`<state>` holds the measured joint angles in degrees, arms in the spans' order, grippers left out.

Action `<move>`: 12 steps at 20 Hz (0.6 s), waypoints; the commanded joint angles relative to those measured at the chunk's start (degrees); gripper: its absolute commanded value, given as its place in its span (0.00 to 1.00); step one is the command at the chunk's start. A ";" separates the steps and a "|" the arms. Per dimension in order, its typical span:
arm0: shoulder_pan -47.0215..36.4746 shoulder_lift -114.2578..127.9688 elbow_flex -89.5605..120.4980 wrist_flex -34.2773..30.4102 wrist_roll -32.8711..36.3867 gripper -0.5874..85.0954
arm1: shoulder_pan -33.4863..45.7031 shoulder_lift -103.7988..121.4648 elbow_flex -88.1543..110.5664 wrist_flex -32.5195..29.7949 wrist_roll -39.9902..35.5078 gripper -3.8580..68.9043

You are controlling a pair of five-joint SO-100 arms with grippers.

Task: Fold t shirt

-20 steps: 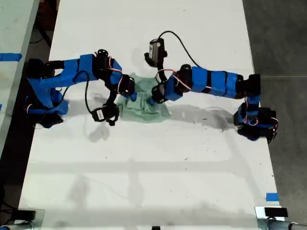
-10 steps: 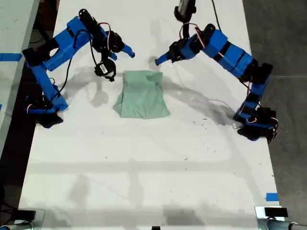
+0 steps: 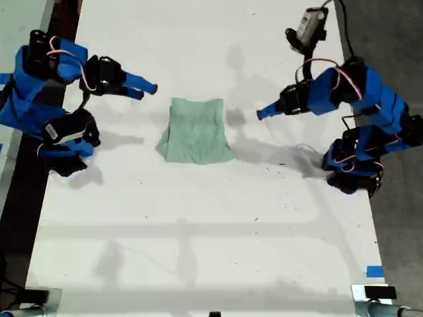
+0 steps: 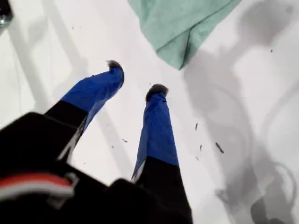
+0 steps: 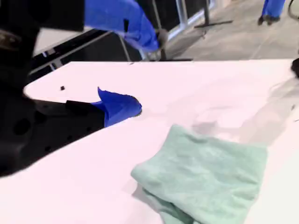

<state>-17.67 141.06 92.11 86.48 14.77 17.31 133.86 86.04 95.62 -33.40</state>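
The small pale mint-green cloth t shirt lies on the white bench as a compact, wrinkled packet, already doubled over on itself. Its slightly longer axis runs from the exterior view's top toward its bottom.

My first tool is off the packet's edge on the exterior view's right, pointing across at it. The first wrist view shows its blue fingers spread apart with nothing between them, and a layered corner of the shirt just beyond the tips.

My second tool is off the upper corner on the exterior view's left, and it also stands apart from the cloth. In the second wrist view its jaws gape wide and empty, with the shirt lying off to one side of them.

Both tools sit at similar distances from the shirt, and neither touches it. Any further fold would probably go across the long axis, so each tool would reach inward to a side edge.
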 commanded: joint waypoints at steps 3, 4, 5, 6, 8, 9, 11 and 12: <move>8.79 26.28 47.20 -19.69 -9.93 0.00 | -12.22 29.00 40.43 -10.63 11.95 0.20; 9.14 33.22 57.57 -23.55 -11.25 0.00 | -12.92 33.66 47.55 -11.78 13.36 0.20; 9.76 42.19 66.45 -25.49 -13.54 0.00 | -13.71 39.29 55.02 -12.92 14.59 0.20; 10.99 52.65 74.71 -25.93 -15.56 0.00 | -15.03 45.70 62.23 -13.71 16.35 0.19; 13.89 63.90 88.15 -26.54 -18.90 0.00 | -17.75 60.64 74.27 -11.60 19.60 0.16; 14.50 63.98 94.22 -29.88 -19.25 0.00 | -18.37 67.41 79.80 -8.53 21.01 0.15; 15.56 62.75 96.50 -28.21 -20.83 0.02 | -21.18 66.80 85.96 -12.13 20.74 0.13; 15.64 63.63 96.50 -28.21 -19.86 0.00 | -21.27 66.80 88.77 -13.54 21.09 0.11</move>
<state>-2.55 202.94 186.06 58.62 -4.57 -3.25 199.60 170.68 83.94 -12.92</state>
